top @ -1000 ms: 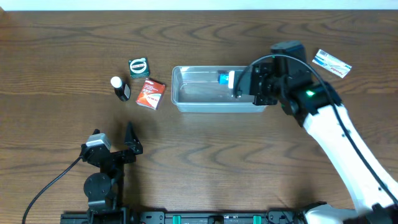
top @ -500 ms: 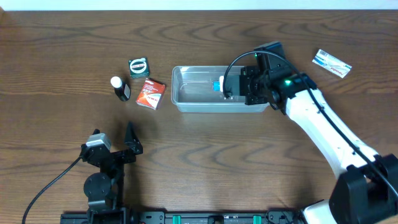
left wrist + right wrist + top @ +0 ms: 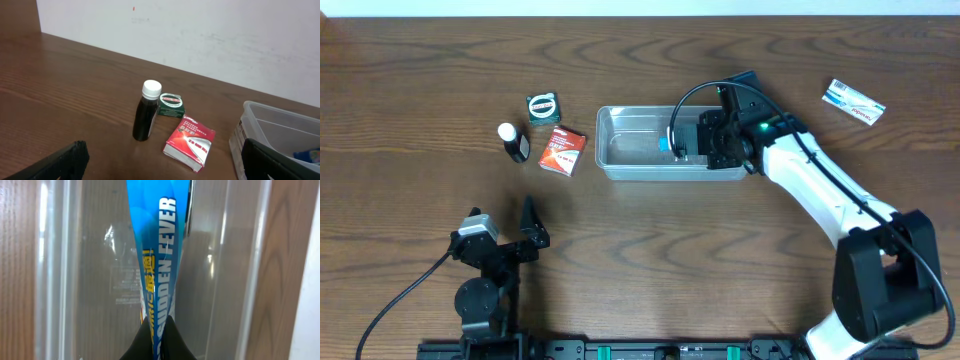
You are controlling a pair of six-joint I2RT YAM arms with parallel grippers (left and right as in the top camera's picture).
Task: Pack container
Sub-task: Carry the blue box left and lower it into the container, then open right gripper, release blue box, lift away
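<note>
The right fingers (image 3: pixel 138 344) are closed tight on a blue packet (image 3: pixel 152 255), which is held inside the clear container (image 3: pixel 625 152) that surrounds them. The left fingers (image 3: pixel 62 161) are spread wide with nothing gripped, well apart from the container. Ahead of them, a dark bottle (image 3: pixel 146 114), green tin (image 3: pixel 171 104) and red box (image 3: pixel 190 143) are seen on the tabletop (image 3: pixel 65 107).

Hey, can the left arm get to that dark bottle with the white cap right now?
Probably yes: the left claw is open, the bottle stands upright ahead, bare table between.
</note>
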